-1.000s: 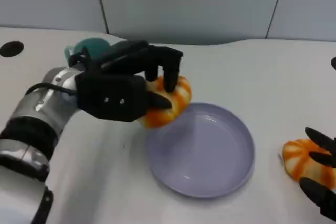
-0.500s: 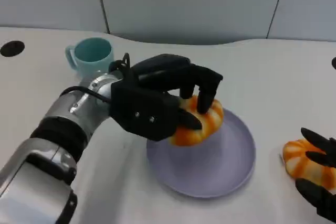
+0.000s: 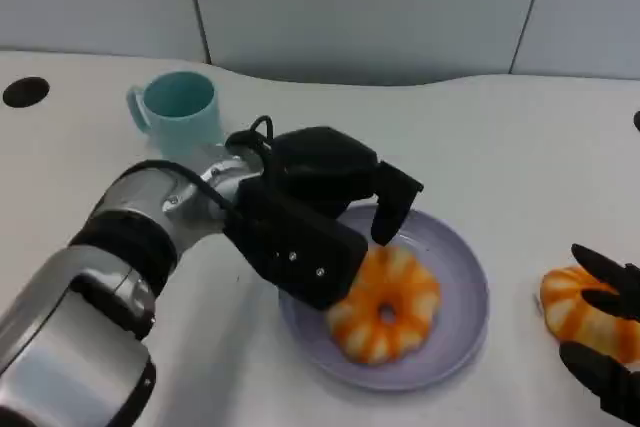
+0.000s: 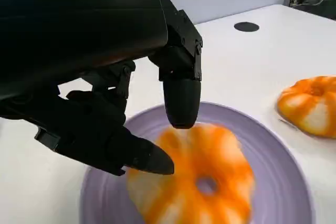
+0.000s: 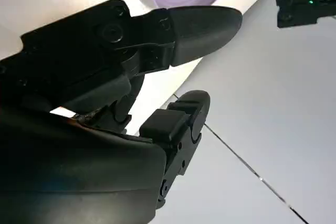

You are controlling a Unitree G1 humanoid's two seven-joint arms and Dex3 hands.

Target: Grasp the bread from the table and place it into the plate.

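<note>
An orange-and-white ring-shaped bread (image 3: 385, 302) lies in the lilac plate (image 3: 465, 287) at the table's middle. My left hand (image 3: 320, 217) hovers just above and left of it, fingers slightly parted, holding nothing. In the left wrist view the bread (image 4: 199, 187) looks blurred on the plate (image 4: 283, 161), just beyond the parted fingertips of the left hand (image 4: 94, 51). My right hand (image 3: 610, 347) sits at the lower right edge, fingers apart, beside a second bread (image 3: 572, 309). The right wrist view shows the right hand (image 5: 105, 103) with nothing between its fingers.
A teal cup (image 3: 178, 107) stands behind my left forearm at the back left. A black round hole (image 3: 24, 92) marks the table's far left. The second bread (image 4: 310, 103) lies right of the plate. A grey wall runs behind the table.
My left hand carried the bread rightward from the plate's left rim to over the plate, then let go. The bread now lies in the plate. The right hand stayed put.
</note>
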